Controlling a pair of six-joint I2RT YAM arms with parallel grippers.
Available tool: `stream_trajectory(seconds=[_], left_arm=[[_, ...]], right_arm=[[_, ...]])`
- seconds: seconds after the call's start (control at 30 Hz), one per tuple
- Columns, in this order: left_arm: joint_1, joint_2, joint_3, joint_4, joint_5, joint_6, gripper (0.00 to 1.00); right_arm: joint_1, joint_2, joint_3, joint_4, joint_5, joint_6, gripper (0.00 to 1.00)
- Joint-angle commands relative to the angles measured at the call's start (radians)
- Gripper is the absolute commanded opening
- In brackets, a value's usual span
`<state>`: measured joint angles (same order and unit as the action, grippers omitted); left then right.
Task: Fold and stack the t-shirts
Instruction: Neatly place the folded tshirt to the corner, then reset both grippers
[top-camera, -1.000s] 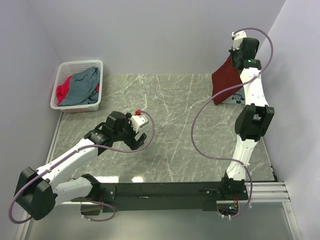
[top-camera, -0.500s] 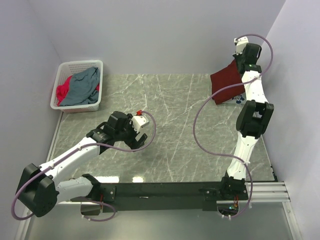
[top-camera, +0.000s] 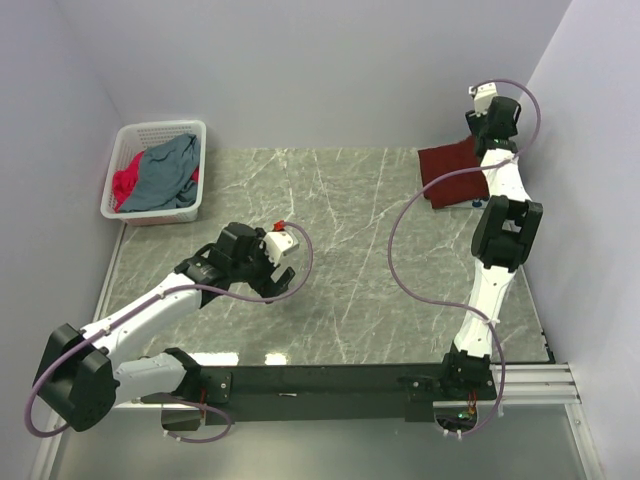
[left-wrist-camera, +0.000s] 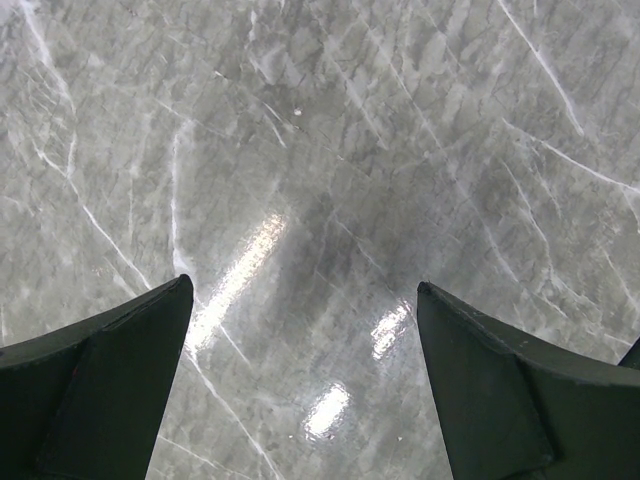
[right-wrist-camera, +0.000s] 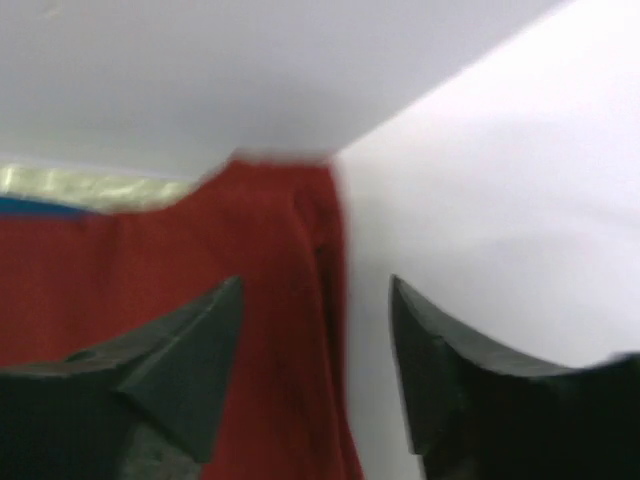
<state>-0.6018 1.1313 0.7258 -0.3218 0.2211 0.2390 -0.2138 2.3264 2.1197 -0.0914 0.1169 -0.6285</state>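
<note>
The maroon t-shirt (top-camera: 447, 172) lies folded at the far right corner of the table, over a navy one of which only a thin edge (top-camera: 472, 203) shows. My right gripper (top-camera: 487, 112) hovers above the maroon shirt's far edge by the wall. In the right wrist view the right gripper (right-wrist-camera: 316, 285) is open, with the maroon cloth (right-wrist-camera: 130, 280) below its left finger and the gap. A grey-blue t-shirt (top-camera: 165, 172) and a pink one (top-camera: 124, 186) fill the basket. My left gripper (top-camera: 264, 274) is open over bare marble (left-wrist-camera: 303, 284).
The white lattice basket (top-camera: 160, 129) stands at the far left corner. Walls close in the table at the back and right, and the right arm's purple cable (top-camera: 400, 235) loops over the right half of the marble top (top-camera: 340, 220).
My right gripper has opened and moved down and to the right. The maroon shirt, hanging from it before, now lies mostly on the table, its far right corner still raised. The left arm has barely moved.
</note>
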Motion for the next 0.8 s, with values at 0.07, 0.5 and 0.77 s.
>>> stream_trajectory(seconds=[0.07, 0.5, 0.77], left_arm=[[0.000, 0.021, 0.063, -0.010, -0.022, -0.039, 0.99], [0.079, -0.010, 0.139, -0.074, 0.073, -0.200, 0.99], [0.288, 0.172, 0.400, -0.287, 0.187, -0.352, 0.99]], right_arm=[[-0.010, -0.010, 0.028, 0.105, 0.083, 0.024, 0.74], [0.053, -0.297, -0.200, -0.123, -0.069, 0.182, 0.80], [0.109, -0.645, -0.322, -0.416, -0.212, 0.372, 0.83]])
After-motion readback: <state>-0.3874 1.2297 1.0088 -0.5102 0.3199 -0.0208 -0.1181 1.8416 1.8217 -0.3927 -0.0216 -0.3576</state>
